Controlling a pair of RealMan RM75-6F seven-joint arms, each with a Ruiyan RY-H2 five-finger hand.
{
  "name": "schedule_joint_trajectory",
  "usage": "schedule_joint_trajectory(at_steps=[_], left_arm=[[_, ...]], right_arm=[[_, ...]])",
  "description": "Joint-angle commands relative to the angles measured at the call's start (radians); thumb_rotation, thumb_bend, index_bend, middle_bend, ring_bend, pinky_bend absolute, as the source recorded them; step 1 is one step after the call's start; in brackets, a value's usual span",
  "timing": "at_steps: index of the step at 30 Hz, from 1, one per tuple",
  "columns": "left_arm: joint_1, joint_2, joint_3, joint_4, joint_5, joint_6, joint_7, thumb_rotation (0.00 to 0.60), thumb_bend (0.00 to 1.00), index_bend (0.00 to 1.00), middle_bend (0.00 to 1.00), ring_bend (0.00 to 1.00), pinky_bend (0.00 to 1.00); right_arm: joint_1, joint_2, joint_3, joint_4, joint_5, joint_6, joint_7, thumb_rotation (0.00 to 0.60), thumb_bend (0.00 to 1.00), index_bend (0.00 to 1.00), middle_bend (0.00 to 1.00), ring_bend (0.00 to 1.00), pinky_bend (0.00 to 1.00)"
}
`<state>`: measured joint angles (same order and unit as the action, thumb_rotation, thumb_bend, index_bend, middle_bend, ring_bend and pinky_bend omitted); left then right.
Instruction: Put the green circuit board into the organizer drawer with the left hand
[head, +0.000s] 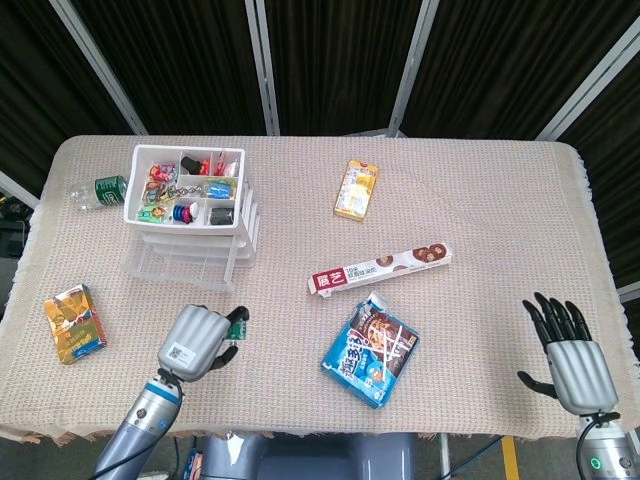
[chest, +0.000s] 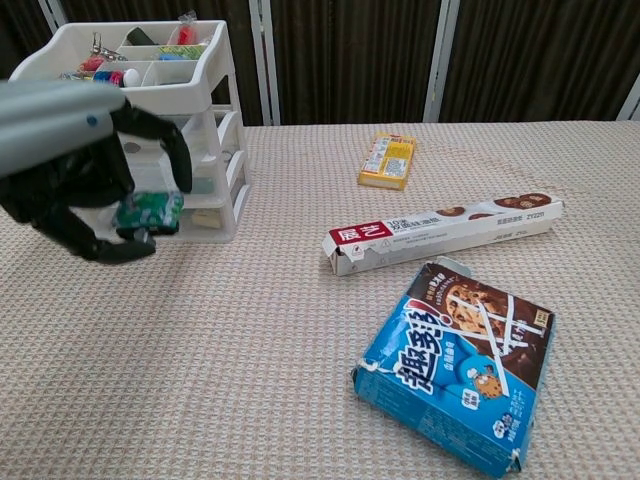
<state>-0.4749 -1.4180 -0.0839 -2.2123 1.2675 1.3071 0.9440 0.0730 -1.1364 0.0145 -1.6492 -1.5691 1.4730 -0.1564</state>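
Observation:
My left hand (head: 195, 342) (chest: 80, 170) holds the small green circuit board (head: 237, 330) (chest: 148, 212) in its fingertips, lifted off the table. It hangs in front of the white organizer (head: 190, 215) (chest: 140, 130), whose clear drawers stick out a little toward me. In the chest view the hand covers part of the drawer fronts. My right hand (head: 574, 356) hovers over the table's near right corner, fingers spread, holding nothing.
On the cloth lie a blue cookie bag (head: 371, 348) (chest: 460, 365), a long biscuit box (head: 380, 268) (chest: 440, 233), a yellow pack (head: 356, 189) (chest: 388, 160), a gold pack (head: 73, 322) and a green bottle (head: 103, 189) left of the organizer.

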Motion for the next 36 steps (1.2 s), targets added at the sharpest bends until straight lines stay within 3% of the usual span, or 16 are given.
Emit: schedule_joint_trajectory(at_steps=[1,8,14,21,27,30,36], left_arm=[[-0.033,0.088,-0.079,-0.079,-0.018,0.016,0.045,0.600,0.66,0.70,0.97,0.85,0.74],[-0.112,0.158,-0.226,-0.022,-0.248,0.005,0.062,0.600,0.66,0.70,0.97,0.85,0.74],[-0.151,0.170,-0.265,0.096,-0.373,-0.025,0.015,0.600,0.66,0.70,0.97,0.85,0.74],[-0.179,0.151,-0.263,0.205,-0.422,-0.057,-0.057,0.600,0.64,0.68,0.97,0.84,0.73],[-0.188,0.142,-0.243,0.246,-0.427,-0.062,-0.069,0.600,0.37,0.54,0.95,0.83,0.73],[-0.189,0.138,-0.227,0.269,-0.435,-0.061,-0.079,0.600,0.28,0.47,0.95,0.83,0.73],[-0.189,0.143,-0.201,0.278,-0.436,-0.057,-0.102,0.600,0.23,0.42,0.94,0.82,0.73]], right_arm=[[0.000,-0.003,-0.003,0.001,-0.002,-0.003,-0.006,0.600,0.00,0.07,0.00,0.00,0.00],[0.000,-0.011,-0.009,0.004,-0.006,-0.007,-0.023,0.600,0.00,0.07,0.00,0.00,0.00],[0.001,-0.015,-0.007,0.009,0.000,-0.012,-0.023,0.600,0.00,0.07,0.00,0.00,0.00],[0.004,-0.022,-0.010,0.017,0.000,-0.021,-0.028,0.600,0.00,0.07,0.00,0.00,0.00],[0.002,-0.023,-0.009,0.017,-0.005,-0.012,-0.026,0.600,0.00,0.07,0.00,0.00,0.00],[0.002,-0.023,-0.008,0.019,-0.004,-0.012,-0.023,0.600,0.00,0.07,0.00,0.00,0.00],[0.002,-0.026,-0.011,0.022,-0.010,-0.010,-0.026,0.600,0.00,0.07,0.00,0.00,0.00]])
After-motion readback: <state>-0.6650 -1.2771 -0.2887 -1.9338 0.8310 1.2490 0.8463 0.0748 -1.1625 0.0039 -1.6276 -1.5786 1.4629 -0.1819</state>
